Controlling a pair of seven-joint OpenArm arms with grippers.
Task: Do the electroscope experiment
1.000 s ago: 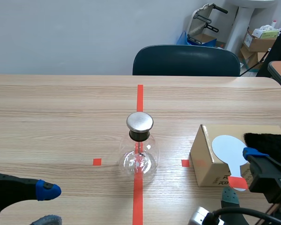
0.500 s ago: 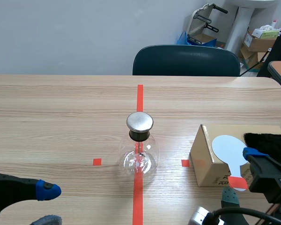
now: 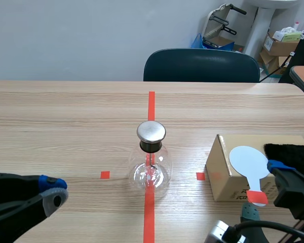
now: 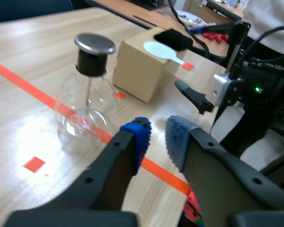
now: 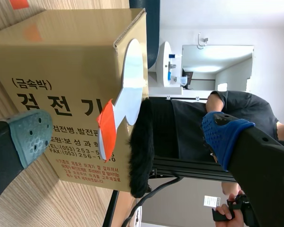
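Electroscope (image 3: 151,162) of clear round glass, with black neck and silver metal cap, stands mid-tabletop (image 3: 66,116) on the orange tape line. The left jaws hover short of it, almost clenched on nothing. The right jaws gape released around the white red-handled paddle (image 5: 128,90) and black fur (image 5: 142,146) atop the brown cardboard box (image 3: 223,174).

We note a pale wall (image 3: 66,35) behind a wood-grain table (image 3: 50,116). Dark chair (image 3: 201,66) at its far edge. Cardboard boxes (image 3: 281,43) in the corner, beside what may be a folded cart (image 3: 220,23).
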